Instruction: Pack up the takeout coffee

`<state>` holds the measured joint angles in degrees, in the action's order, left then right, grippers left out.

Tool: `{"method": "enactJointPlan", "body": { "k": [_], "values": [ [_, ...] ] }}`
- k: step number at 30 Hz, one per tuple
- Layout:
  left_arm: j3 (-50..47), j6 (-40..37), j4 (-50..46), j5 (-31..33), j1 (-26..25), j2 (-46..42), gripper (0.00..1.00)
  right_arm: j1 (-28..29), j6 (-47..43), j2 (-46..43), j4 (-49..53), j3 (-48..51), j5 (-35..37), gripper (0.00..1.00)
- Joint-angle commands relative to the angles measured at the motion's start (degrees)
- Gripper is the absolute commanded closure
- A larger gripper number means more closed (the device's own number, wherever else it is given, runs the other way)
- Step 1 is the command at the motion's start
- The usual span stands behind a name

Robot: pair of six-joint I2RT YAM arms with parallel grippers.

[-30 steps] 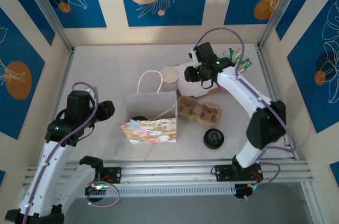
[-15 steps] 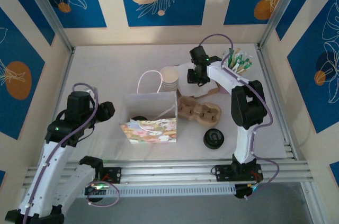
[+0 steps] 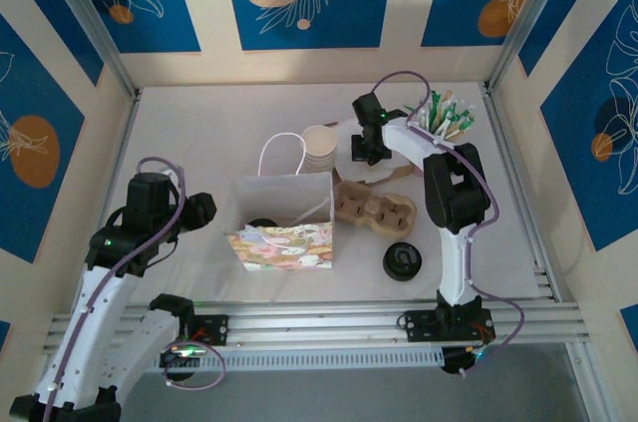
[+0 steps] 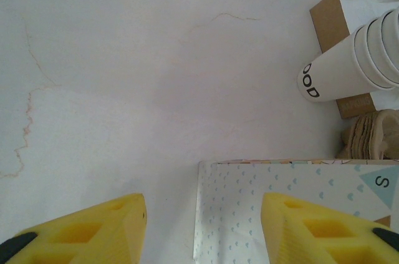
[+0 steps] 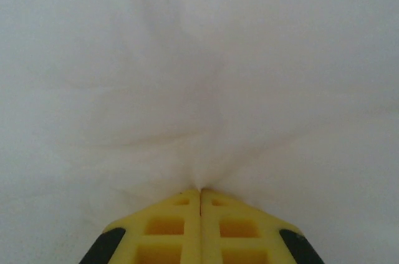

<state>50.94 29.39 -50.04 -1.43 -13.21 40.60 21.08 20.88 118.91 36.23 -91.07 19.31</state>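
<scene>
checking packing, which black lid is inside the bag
The one on the takeout coffee, in the left corner of the bag; the loose lid lies on the table.

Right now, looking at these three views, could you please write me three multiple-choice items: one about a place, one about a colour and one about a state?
1. Where does the stack of cream cups stand?
A. Just beyond the paper bag, on its far side
B. Between the two arm bases
C. At the far left corner

2. What colour are the fingers of the left end effector?
A. Red
B. Yellow
C. Green

3. How does the right end effector stand?
A. Wide open over a cup
B. Half open and empty
C. Shut, with a white sheet puckered at its tips

Answers:
1 A: in the top view the stack rises past the bag's far wall.
2 B: both fingers are yellow in the left wrist view.
3 C: the fingers meet, and the creases in the sheet run to their tips.
</scene>
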Motion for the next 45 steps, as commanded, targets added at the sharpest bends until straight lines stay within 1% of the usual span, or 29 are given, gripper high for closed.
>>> {"method": "enactJointPlan", "body": {
  "k": [1,5,9,15,19,21,25,30,32,34,36,38,45],
  "values": [
    [-0.05,-0.91,-0.94,0.01,-0.33,-0.34,0.48,-0.43,-0.35,-4.03,-1.07,-0.27,0.37,1.0],
    [0.46,-1.0,-1.19,0.11,-0.41,-0.61,0.48,-0.36,-0.85,-9.98,-0.78,-0.07,0.26,1.0],
    [0.92,-1.13,-1.37,0.11,-0.45,-0.79,0.48,0.27,-1.17,-18.34,-0.59,0.62,-0.09,1.0],
    [1.03,-1.1,-1.56,0.11,-0.42,-1.35,0.48,0.81,-0.99,-30.86,0.64,0.49,-2.5,1.0],
    [0.57,-0.91,-1.03,-0.06,-0.45,-1.84,0.48,2.93,-2.44,-38.26,1.04,-0.73,-5.74,1.0],
    [0.72,-0.9,-0.94,-0.23,-0.44,-1.67,0.48,5.56,-3.91,-40.93,1.89,-2.26,-5.54,1.0],
    [1.09,-0.82,-0.78,-0.5,-0.44,-1.31,0.48,15.33,-9.59,-45.4,1.65,-3.99,-1.2,1.0],
    [1.42,-0.79,-0.5,-0.84,-0.44,-1.27,0.48,27.32,-18.69,-49.78,-2.23,-2.14,0.44,1.0],
    [1.79,-0.82,-0.64,-0.8,-0.42,-1.22,0.48,32.23,-23.38,-51.06,-4.27,-0.25,3.09,1.0],
    [1.88,-0.9,-0.85,-0.72,-0.44,-1.3,0.48,35.58,-26.27,-51.93,-6.1,1.56,5.31,1.0],
    [1.88,-0.91,-1.15,-0.59,-0.41,-1.4,0.48,38.04,-28.07,-52.45,-7.82,3.28,7.11,1.0],
    [1.8,-0.91,-1.37,-0.43,-0.42,-1.61,0.48,39.82,-30.42,-52.57,-9.59,5.69,7.17,1.0],
    [1.88,-0.74,-2.08,-0.33,-0.41,-1.75,0.48,42.34,-35.39,-48.62,-11.2,8.35,10.94,1.0]
  ]
}}
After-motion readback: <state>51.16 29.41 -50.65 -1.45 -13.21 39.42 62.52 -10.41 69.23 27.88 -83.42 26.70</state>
